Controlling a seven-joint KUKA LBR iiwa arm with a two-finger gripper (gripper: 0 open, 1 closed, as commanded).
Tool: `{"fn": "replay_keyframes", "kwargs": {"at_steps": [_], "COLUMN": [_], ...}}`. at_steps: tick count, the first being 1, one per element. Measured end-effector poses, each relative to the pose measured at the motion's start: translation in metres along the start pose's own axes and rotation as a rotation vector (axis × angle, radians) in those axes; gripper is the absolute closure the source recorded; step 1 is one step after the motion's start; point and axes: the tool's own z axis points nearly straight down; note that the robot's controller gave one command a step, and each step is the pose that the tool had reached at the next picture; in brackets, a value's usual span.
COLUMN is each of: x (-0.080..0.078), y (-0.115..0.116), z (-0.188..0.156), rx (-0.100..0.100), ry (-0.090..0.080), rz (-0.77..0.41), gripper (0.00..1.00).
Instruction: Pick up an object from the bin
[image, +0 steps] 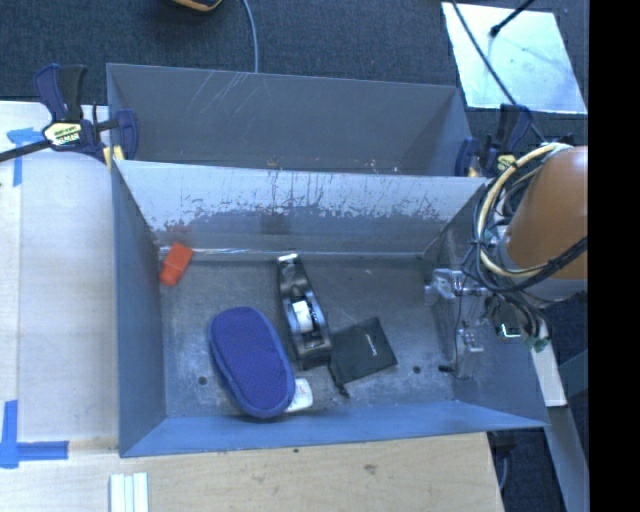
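Orange block at the bin's upper left; blue oval pouch lower left; grey tape dispenser centre, black flat square touching it. Gripper right of frame, nearest that square but apart, over bare floor. Claw open or closed? Can't tell.

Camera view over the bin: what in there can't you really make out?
White thing, camera view: mostly hidden under the blue oval pouch at the front of the bin; its kind cannot be told.
Black flat square, camera view: any marking on it is too small to read.
Hand, camera view, at the right: from this angle, whether it touches the floor cannot be told.
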Motion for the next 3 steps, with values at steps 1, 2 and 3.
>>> {"fn": "replay_keyframes", "kwargs": {"at_steps": [1, 2, 3], "x": [0.002, -0.018, -0.019], "y": [0.068, 0.075, 0.075], "z": [0.048, 0.121, 0.116], "rx": [-0.003, 0.0, 0.0], "ry": [-0.002, -0.003, -0.009], "rz": [-0.072, -0.086, -0.086], "gripper": [0.0, 0.0, 1.0]}}
